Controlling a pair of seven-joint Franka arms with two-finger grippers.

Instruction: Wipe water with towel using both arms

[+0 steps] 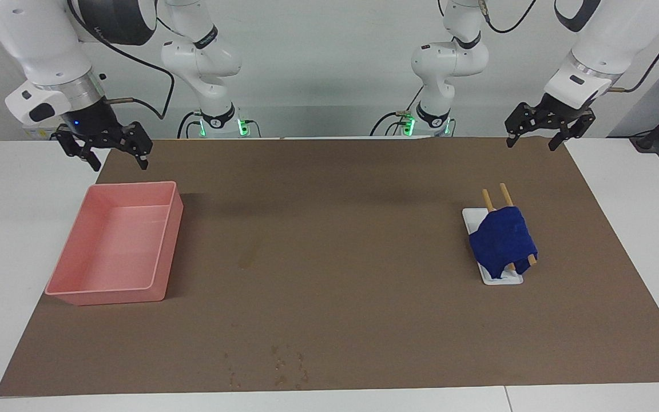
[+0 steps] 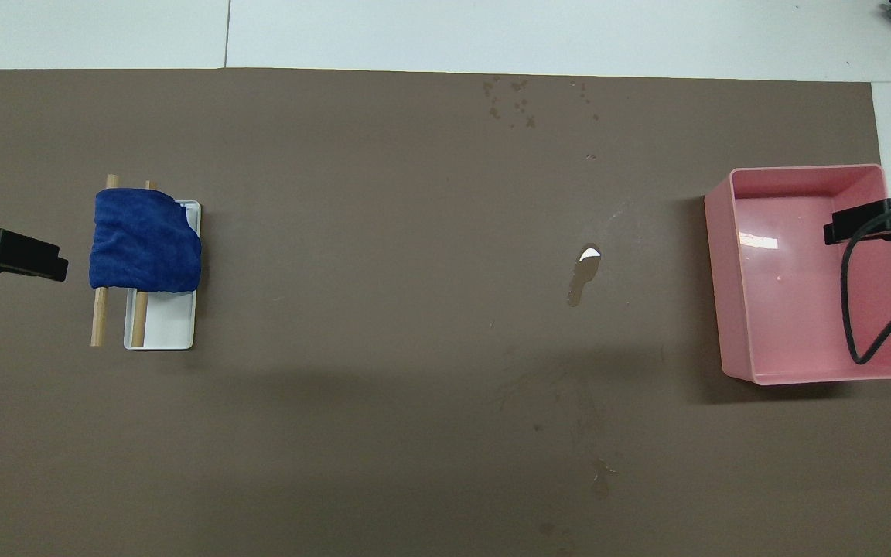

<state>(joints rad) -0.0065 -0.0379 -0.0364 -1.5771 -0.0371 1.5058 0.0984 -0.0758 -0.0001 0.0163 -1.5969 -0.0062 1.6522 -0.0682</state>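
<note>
Brown matting (image 1: pixel 364 286) covers most of a white table (image 1: pixel 15 229), with 2 white arms mounted at the robots' edge against a pale wall. Toward the left arm's end, the towel (image 1: pixel 503 243), a deep blue cloth, lies draped over 2 wooden sticks (image 1: pixel 487 199), one lying along a small white tray (image 1: pixel 507 278) and the other beside it; the stick ends poke out from under the cloth on both sides. Toward the right arm's end sits a pink tray (image 1: pixel 72 294) with nothing visible inside. Between the pink tray and the middle of the mat lies the water (image 2: pixel 583 280), a narrow elongated patch, glinting at one end in the overhead view and only a faint darker smear (image 1: pixel 247 256) in the facing view. A cluster of small dark specks (image 1: pixel 284 366) marks the mat's edge farthest from the robots.

The left gripper (image 1: pixel 535 139) hangs in the air over the mat at the left arm's end, fingers spread and holding nothing. The right gripper (image 1: pixel 120 162) hovers over the pink tray, likewise spread and bare.
</note>
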